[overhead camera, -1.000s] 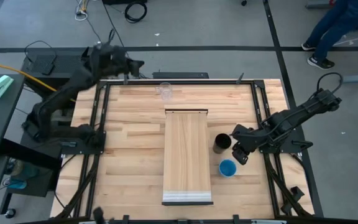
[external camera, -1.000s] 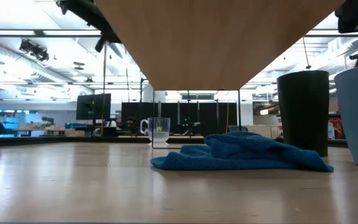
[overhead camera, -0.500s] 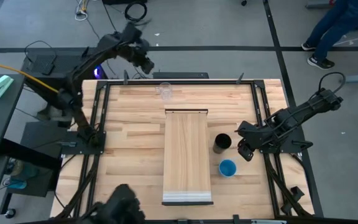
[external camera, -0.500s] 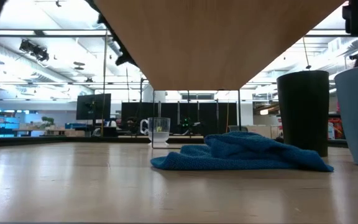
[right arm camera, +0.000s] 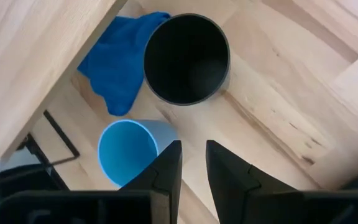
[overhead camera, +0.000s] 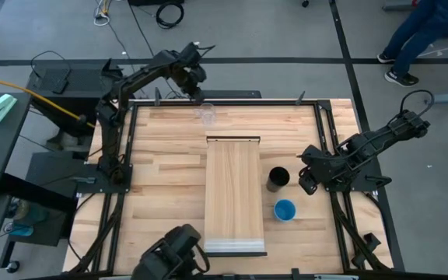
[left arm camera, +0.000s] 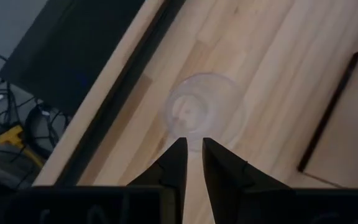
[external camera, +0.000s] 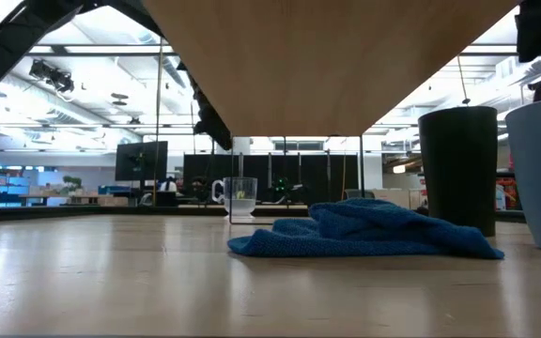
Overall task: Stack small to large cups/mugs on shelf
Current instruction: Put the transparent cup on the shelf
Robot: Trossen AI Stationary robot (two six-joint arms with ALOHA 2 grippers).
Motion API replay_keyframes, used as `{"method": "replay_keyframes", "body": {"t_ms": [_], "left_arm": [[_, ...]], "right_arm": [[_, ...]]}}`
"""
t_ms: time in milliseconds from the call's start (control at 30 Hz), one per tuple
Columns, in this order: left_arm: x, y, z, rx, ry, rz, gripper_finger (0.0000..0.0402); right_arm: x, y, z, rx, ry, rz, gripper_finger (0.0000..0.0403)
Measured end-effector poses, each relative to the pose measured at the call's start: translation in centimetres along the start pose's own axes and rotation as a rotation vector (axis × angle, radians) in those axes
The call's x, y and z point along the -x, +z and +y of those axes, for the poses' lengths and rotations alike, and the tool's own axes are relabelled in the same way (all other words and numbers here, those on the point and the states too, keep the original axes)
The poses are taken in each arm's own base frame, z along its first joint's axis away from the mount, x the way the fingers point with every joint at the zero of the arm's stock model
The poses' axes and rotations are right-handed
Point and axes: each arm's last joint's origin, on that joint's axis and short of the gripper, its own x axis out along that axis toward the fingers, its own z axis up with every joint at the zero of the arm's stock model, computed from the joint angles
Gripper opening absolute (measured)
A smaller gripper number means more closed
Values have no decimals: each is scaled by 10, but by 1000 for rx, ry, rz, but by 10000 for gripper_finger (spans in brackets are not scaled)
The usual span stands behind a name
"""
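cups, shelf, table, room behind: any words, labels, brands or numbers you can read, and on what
None can be read.
Small clear transparent cup: no print visible.
Medium bright blue cup: plain.
Slightly larger black cup: plain.
Long narrow light-wood shelf board: bare wood, no label.
Crumpled blue cloth: no tag visible.
Room behind the table in the low view: any signs or screens are too small to read.

— What's under there? A blue cloth (external camera: 364, 230)?
— Yes, crumpled on the tabletop (overhead camera: 162, 179).
— And off the table?
— Cables (overhead camera: 169, 12) on the grey floor at the far side, a person's legs (overhead camera: 418, 35) at far right, a yellow cable (overhead camera: 22, 87) at left.
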Motion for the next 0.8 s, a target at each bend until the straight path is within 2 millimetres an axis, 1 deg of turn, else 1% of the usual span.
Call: {"method": "replay_keyframes", "body": {"t_ms": [167, 267, 467, 567, 700, 800], "left_arm": [[-6, -3, 1, -109, 22, 49, 60], [-7, -5, -1, -196, 16, 78, 59], [-12, -2, -7, -376, 14, 83, 56], [-19, -1, -6, -387, 28, 103, 59], [-32, -2, 0, -334, 49, 138, 64], [-39, -3, 3, -352, 43, 161, 62]], "right_arm": [[0, 0, 0, -48, 0, 0, 80], [0, 0, 0, -41, -1, 0, 80], [0, 0, 0, -11, -7, 2, 80], [0, 0, -1, -10, -7, 3, 80], [0, 0, -1, -9, -7, 3, 80], [0, 0, -1, -9, -7, 4, 80]]}}
